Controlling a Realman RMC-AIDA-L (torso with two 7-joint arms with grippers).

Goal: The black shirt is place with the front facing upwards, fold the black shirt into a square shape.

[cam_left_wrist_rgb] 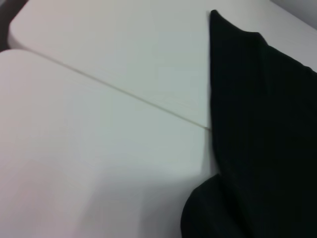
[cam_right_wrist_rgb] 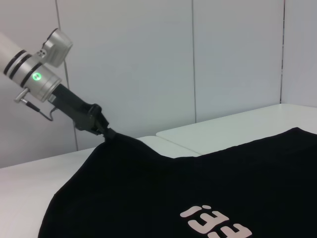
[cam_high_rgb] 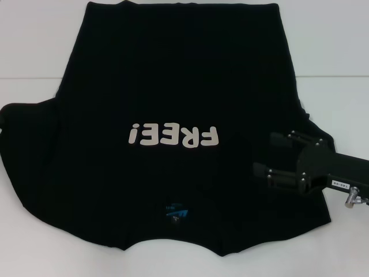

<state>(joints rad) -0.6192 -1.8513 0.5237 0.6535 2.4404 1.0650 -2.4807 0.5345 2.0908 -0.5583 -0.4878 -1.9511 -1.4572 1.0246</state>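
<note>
The black shirt lies spread on the white table, front up, with the white letters "FREE!" and a small blue neck label near the front edge. My right gripper hovers open over the shirt's right side by the sleeve, nothing between its fingers. In the right wrist view, my left gripper is shut on the far left sleeve edge of the black shirt, pulling it up into a peak. The left wrist view shows only an edge of the black shirt.
The table is made of two white tops with a seam running between them. Bare white surface lies to the left and right of the shirt. A pale panelled wall stands behind.
</note>
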